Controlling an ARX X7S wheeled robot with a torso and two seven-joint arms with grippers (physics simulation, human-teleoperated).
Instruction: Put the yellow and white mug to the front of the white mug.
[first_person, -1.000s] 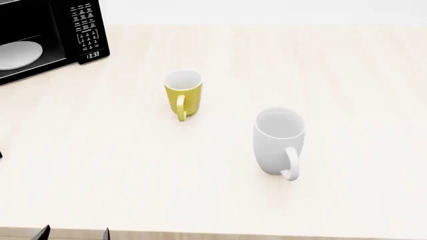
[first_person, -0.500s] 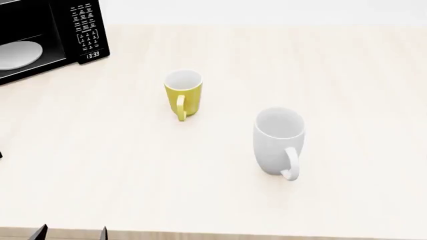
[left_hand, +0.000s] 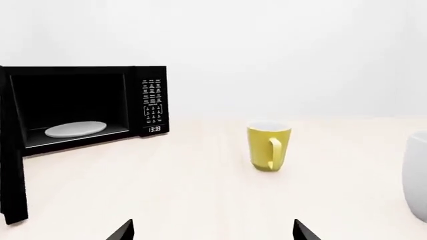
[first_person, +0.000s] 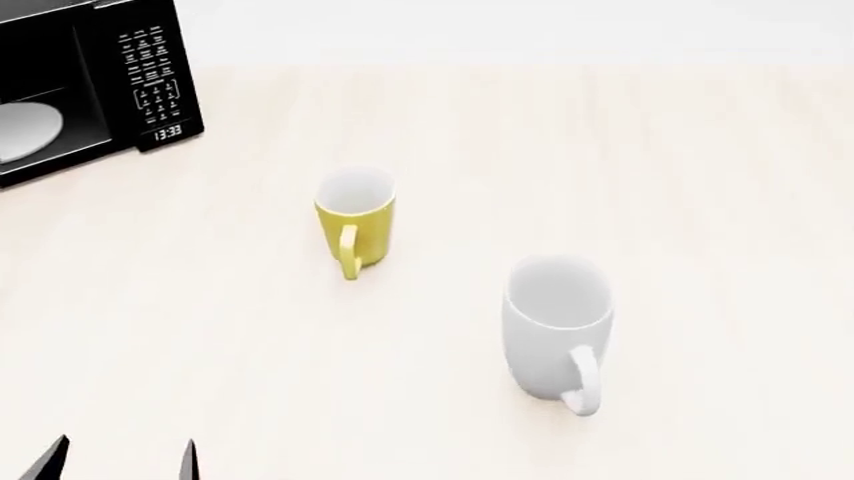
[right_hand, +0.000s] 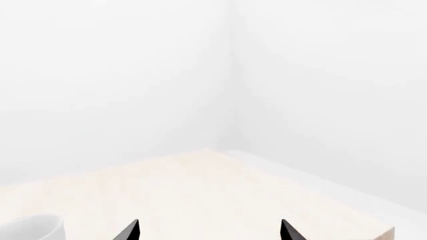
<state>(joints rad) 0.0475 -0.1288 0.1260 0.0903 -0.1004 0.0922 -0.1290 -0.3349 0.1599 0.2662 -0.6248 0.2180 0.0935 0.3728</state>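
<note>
On the tabletop, the yellow mug stands apart from the white mug, both end effectors spread and empty.

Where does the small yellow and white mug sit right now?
In the head view the small yellow and white mug stands upright left of centre, behind and left of the larger white mug, right of the black microwave.

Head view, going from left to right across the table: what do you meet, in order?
Microwave → left gripper, its fingers at the picture's lower edge → yellow and white mug → white mug.
</note>
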